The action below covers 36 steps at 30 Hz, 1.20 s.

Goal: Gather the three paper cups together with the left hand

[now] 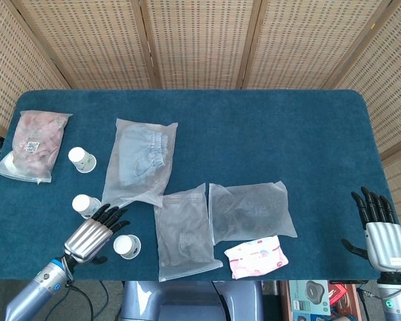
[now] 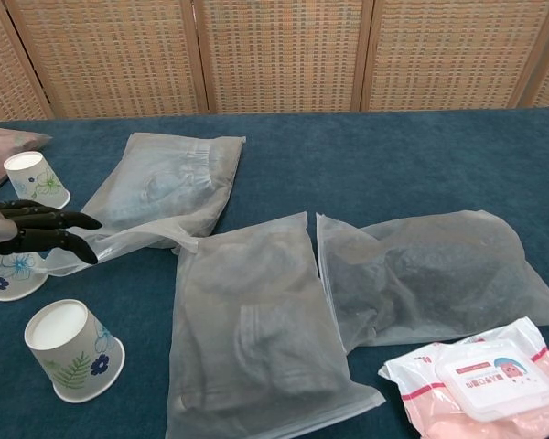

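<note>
Paper cups: three, upright-inverted on blue bench, left side, well apart from one another. Far cup beside pink-filled bag; middle cup just beside corner of long clear garment bag; near cup close to front edge, rim down, leaf-and-flower print visible in chest view.

Left hand low over bench between middle and near cup, fingers spread and extended, holding nothing. No contact with either cup confirmed; in chest view fingertips overlap middle cup and garment-bag corner, touching or not: cannot tell.

Right hand at far right above bench, fingers straight and apart, empty, idle.

Also present: two more clear bags, centre and right of centre; pink wet-wipe pack near front.

Judged stage: approach, no cup gathered yet.

Risks:
- Light cups, narrow base up: sideways push from spread fingers likely to tip or roll rather than slide.
- Near cup close to front edge: sweep toward robot could send off bench.
- Garment-bag corner near middle cup: fingers may snag film, drag bag, displace cup.
- Far cup a long reach from here.
</note>
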{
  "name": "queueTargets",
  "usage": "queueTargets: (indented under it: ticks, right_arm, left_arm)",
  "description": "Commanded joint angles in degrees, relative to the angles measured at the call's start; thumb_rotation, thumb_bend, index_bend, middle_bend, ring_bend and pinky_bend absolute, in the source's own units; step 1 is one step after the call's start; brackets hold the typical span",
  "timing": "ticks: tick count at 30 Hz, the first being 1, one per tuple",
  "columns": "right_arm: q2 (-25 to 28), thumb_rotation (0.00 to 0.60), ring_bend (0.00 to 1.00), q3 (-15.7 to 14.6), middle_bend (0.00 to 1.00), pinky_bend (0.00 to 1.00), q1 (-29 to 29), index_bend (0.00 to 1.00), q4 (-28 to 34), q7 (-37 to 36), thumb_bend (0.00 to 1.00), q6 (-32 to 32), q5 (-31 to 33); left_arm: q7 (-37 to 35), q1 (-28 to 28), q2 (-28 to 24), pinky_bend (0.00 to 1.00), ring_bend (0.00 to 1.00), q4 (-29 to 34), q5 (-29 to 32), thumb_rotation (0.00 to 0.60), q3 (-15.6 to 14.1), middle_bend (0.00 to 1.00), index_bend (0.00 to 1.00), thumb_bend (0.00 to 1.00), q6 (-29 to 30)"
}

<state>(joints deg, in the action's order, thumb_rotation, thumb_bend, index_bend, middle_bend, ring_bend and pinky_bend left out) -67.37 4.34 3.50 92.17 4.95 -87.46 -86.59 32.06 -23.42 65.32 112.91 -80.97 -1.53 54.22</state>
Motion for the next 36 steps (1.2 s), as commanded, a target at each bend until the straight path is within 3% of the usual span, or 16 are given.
queueTargets:
  ticks: [1, 18, 26, 36]
  right_arm:
    - [0.03, 0.600, 0.00, 0.01, 0.00, 0.00, -0.04, 0.00, -0.02, -0.10, 0.09, -0.03, 0.04]
    - [0.35, 0.600, 0.00, 0.21, 0.00, 0.00, -0.10, 0.00, -0.15, -1.31, 0.09, -0.14, 0.14]
    - [0.39, 0.600, 0.00, 0.03, 0.00, 0.00, -0.04, 0.00, -0.17, -1.57, 0.09, 0.08, -0.07]
    - [0.29, 0.600, 0.00, 0.07, 0.00, 0.00, -0.05, 0.00, -0.11, -1.30, 0.09, -0.02, -0.07]
  left_arm:
    - [1.96, -0.99, 1.61, 0.00, 0.00, -0.29, 2.14, 0.600, 0.13, 0.00, 0.18, 0.12, -0.74]
    - [7.53, -4.41, 7.17, 0.00, 0.00, -3.16, 9.95, 0.600, 0.02, 0.00, 0.39, 0.12, -0.89]
    - [6.98, -4.65, 8.75, 0.00, 0.00, -3.96, 9.38, 0.600, -0.53, 0.00, 0.47, 0.14, 1.35]
    - [5.01, -4.67, 6.63, 0.00, 0.00, -2.48, 7.15, 0.600, -0.95, 0.00, 0.48, 0.14, 3.84]
